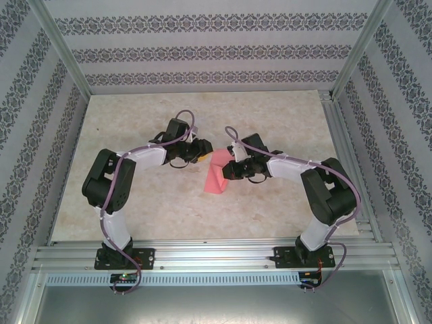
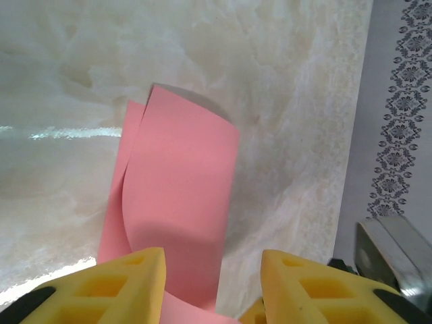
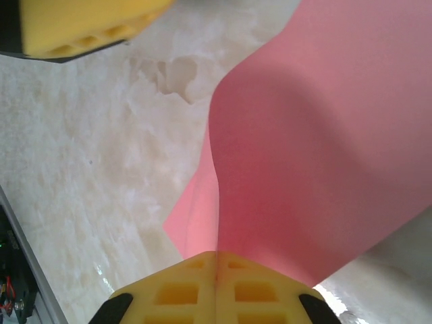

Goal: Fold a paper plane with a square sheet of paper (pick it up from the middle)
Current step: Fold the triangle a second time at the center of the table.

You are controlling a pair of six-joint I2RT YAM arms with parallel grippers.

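Two arms meet over the pink paper (image 1: 214, 179) near the middle of the marbled table (image 1: 135, 135). Seen from overhead, the left gripper (image 1: 201, 150) is at the sheet's far end and the right gripper (image 1: 229, 169) is just beside its right edge. The paper, doubled over into a narrow strip, runs from between the two grippers toward the near edge of the table. The left wrist camera shows the left gripper's yellow fingers (image 2: 128, 283) standing apart, with the paper passing through the gap between them and stretching away across the table. Whether either finger touches the sheet cannot be told. Two layers are plain in that view: a lower one peeking out at the left, and an upper one that bows up and away from it, throwing a shadow past its far corner. The right wrist camera shows the right gripper's fingers (image 3: 189, 290) pressed together, clamped on an edge of the paper. From the pinch the paper rises in a broad, bowed sheet toward the upper right, and a second layer shows below it at the left. A yellow finger of the left gripper juts into the top left corner of that picture, near the paper but apart from it. Patterned walls (image 1: 202, 47) and an aluminium frame (image 1: 202, 253) enclose the table.
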